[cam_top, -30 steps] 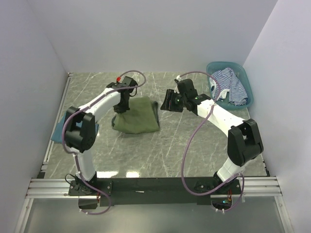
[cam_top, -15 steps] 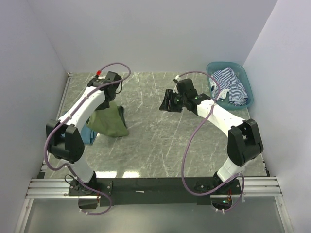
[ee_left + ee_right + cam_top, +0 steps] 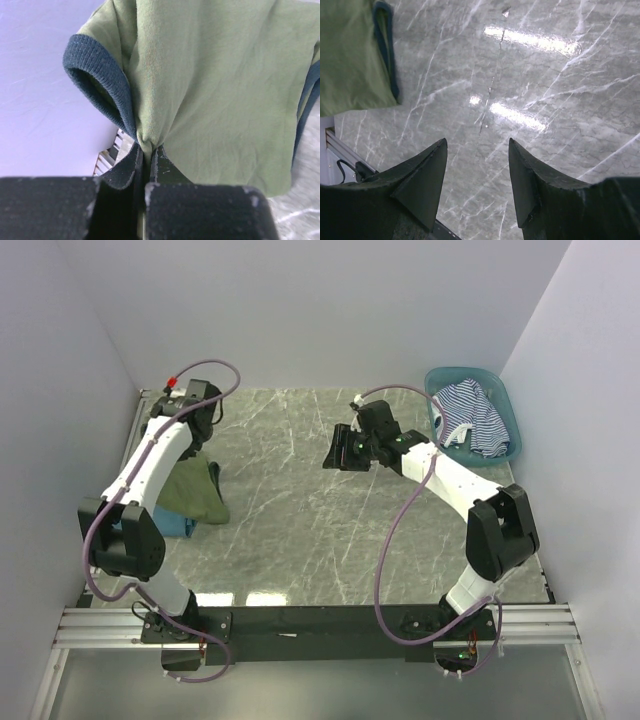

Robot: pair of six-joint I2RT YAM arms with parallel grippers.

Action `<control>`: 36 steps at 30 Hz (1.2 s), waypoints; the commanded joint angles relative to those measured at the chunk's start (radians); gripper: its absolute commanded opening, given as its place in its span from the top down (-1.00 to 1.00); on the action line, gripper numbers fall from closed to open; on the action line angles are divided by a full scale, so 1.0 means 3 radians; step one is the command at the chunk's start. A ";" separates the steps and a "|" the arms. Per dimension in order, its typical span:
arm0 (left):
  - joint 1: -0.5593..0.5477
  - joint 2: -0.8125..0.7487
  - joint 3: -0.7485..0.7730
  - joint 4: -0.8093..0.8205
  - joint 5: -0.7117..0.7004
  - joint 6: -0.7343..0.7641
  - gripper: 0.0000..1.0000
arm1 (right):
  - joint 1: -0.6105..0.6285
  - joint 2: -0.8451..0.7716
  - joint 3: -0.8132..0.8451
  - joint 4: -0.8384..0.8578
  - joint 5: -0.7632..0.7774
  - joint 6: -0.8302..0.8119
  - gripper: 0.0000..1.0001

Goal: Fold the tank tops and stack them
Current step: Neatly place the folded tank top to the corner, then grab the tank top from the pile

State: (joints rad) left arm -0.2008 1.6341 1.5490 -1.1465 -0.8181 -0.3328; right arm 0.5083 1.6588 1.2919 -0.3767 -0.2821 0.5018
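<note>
My left gripper (image 3: 203, 445) is shut on a bunched edge of the olive-green tank top (image 3: 196, 492), which hangs from it and drapes down at the table's far left. In the left wrist view the fingertips (image 3: 159, 156) pinch the green cloth (image 3: 215, 85), with its dark ribbed trim (image 3: 100, 75) to the left. A folded teal-blue tank top (image 3: 177, 524) peeks out under the green one. The navy-and-white striped tank top (image 3: 472, 412) lies in the basket. My right gripper (image 3: 336, 452) (image 3: 477, 146) hovers open over bare marble mid-table, holding nothing.
The teal plastic basket (image 3: 509, 410) stands at the back right corner. White walls close in the table on three sides, and the left wall is very near the left arm. The green top's edge (image 3: 350, 60) shows at the upper left of the right wrist view.
The left arm has swung to the left, carrying the olive-green top from mid-table to the left edge, over the teal-blue top. The right arm has barely shifted.
</note>
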 commanded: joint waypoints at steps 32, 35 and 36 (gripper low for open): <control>-0.0521 -0.1463 -0.1098 0.2138 0.2839 -0.0471 -0.99 | -0.1121 0.0022 0.1077 -0.0544 0.1455 0.0025 -0.24; -0.0660 -0.1515 -0.1205 0.2139 0.2982 -0.0471 -0.99 | -0.1407 0.0298 0.1405 -0.0534 0.1773 0.0055 -0.29; -0.0706 -0.1520 -0.1221 0.2134 0.3023 -0.0440 -0.99 | -0.1484 0.0381 0.1476 -0.0514 0.1794 0.0061 -0.29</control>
State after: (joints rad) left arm -0.3862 1.1816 1.2064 -0.6018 -0.0555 -0.4564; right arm 0.1173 1.7023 1.6592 -0.5343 0.1116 0.5072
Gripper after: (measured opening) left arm 0.994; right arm 0.643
